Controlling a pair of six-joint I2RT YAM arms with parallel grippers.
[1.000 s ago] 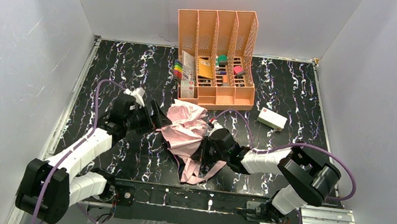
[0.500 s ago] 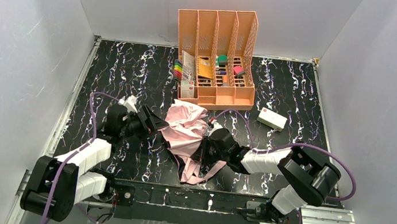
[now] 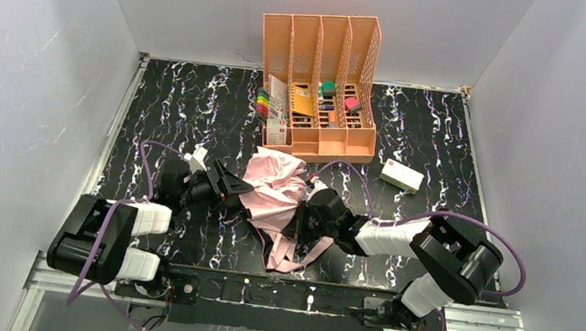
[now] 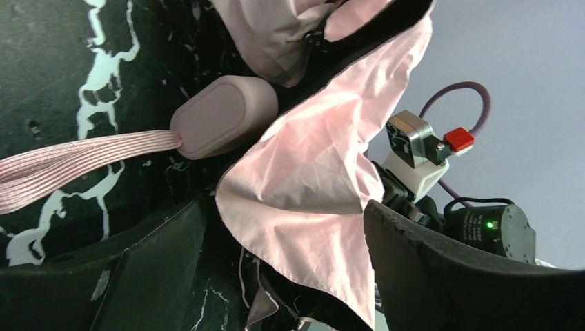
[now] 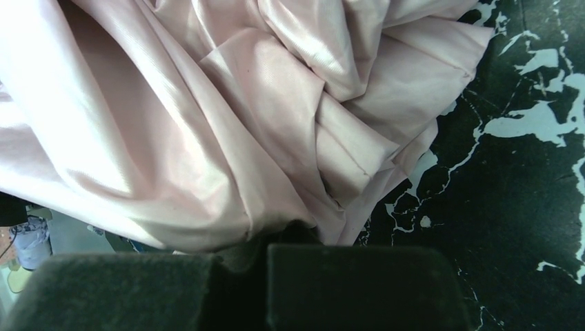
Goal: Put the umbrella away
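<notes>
The umbrella (image 3: 274,187) lies crumpled on the black marbled table, pale pink side up, with its pink strap (image 3: 288,255) trailing toward the near edge. My left gripper (image 3: 228,188) is open at the umbrella's left edge. In the left wrist view its jaws stand wide apart (image 4: 284,210) around a loose pink fabric flap (image 4: 317,186), with the pale pink handle (image 4: 224,117) and the strap (image 4: 69,169) beyond. My right gripper (image 3: 300,218) is shut on the umbrella's fabric at its right side. In the right wrist view (image 5: 241,252) folds of pink fabric (image 5: 207,117) fill the frame.
An orange desk organiser (image 3: 320,92) with small items stands at the back centre, just beyond the umbrella. A small white box (image 3: 401,175) lies to the right. Grey walls enclose the table on three sides. A metal rail (image 3: 457,320) runs along the near edge.
My left arm has folded back toward its base, and its open gripper has come down slightly, against the umbrella's left edge. The right arm and the umbrella have not moved.
</notes>
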